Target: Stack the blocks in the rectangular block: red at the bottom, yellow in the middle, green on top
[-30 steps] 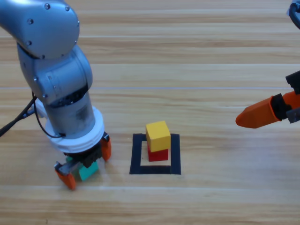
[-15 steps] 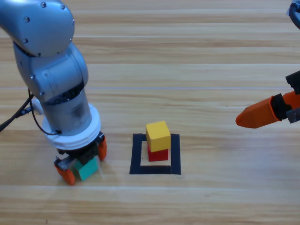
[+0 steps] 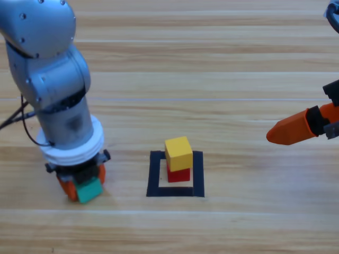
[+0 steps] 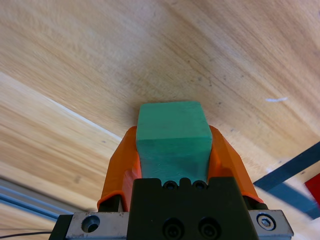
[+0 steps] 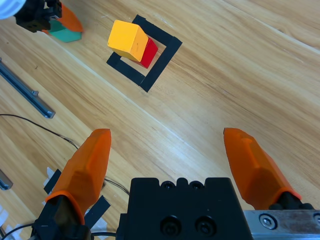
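Observation:
The yellow cube (image 3: 178, 152) sits on top of the red cube (image 3: 179, 174) inside the black tape frame (image 3: 155, 175). Left of the frame, my left gripper (image 3: 82, 186) points down at the table, shut on the teal-green cube (image 3: 89, 191). The left wrist view shows this green cube (image 4: 170, 117) squeezed between both orange jaws of the left gripper (image 4: 172, 137). My right gripper (image 3: 288, 130) waits at the right edge. The right wrist view shows the right gripper (image 5: 167, 134) open and holding nothing, with the yellow cube (image 5: 127, 40), red cube (image 5: 149, 53) and frame (image 5: 163, 65) far ahead.
A black cable (image 3: 16, 119) trails from the left arm toward the left edge. A metal rail (image 5: 25, 90) and thin wires lie along the table's side in the right wrist view. Bare wood separates the frame from the right gripper.
The left arm has shifted left and its wrist has turned, carrying the green cube a little farther from the frame. The stack and the right arm have not moved.

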You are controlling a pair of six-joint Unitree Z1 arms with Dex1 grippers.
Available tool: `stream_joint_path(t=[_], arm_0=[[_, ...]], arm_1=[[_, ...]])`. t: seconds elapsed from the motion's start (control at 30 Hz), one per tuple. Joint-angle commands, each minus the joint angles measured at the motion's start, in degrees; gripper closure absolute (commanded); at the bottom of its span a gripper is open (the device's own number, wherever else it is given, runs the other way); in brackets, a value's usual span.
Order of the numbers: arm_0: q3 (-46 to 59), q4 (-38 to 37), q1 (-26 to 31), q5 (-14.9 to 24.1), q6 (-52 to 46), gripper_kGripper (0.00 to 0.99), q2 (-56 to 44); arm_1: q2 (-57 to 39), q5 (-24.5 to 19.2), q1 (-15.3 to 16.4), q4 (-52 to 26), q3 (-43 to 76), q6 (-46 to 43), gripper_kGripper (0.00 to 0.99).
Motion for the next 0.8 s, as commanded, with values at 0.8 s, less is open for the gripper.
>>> stream_joint_path(t=[0.8], arm_0=[[-36.3,19.8,-10.9,-6.3,51.5,0.964,4.3]], arm_1=[[0.4,0.0,-1.5,-0.1,1.1,-0.3,0.0]])
